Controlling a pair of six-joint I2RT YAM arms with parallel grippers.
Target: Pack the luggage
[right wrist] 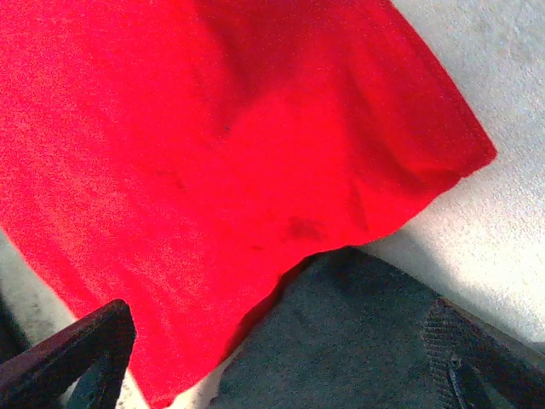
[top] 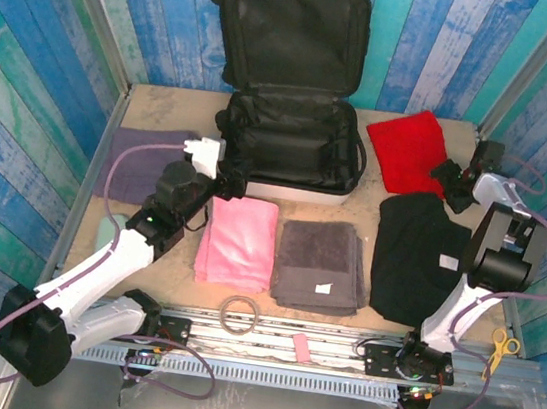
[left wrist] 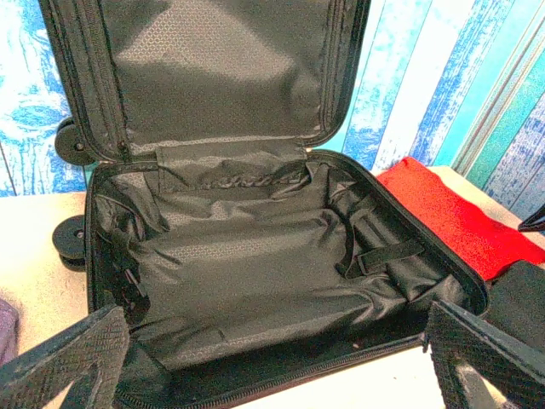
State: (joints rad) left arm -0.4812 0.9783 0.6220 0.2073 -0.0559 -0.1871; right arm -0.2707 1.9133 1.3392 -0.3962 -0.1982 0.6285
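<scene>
Luggage, small white hard-shell suitcase with black fabric lining, lying open at far middle of sandy table; lid upright against blue plank wall, base showing bare lining and loose black straps, no cloth inside. Left gripper reached forward to near left edge of suitcase base, fingers spread wide, nothing between them, aimed into the open shell. Right gripper stretched toward far right, poised over the spot where red cloth meets black cloth, fingers likewise wide apart and gripping nothing. Five folded cloths on the table: purple, pink, grey, red, black. One tape ring near the front rail; one pair of yellow-handled scissors far right.
</scene>
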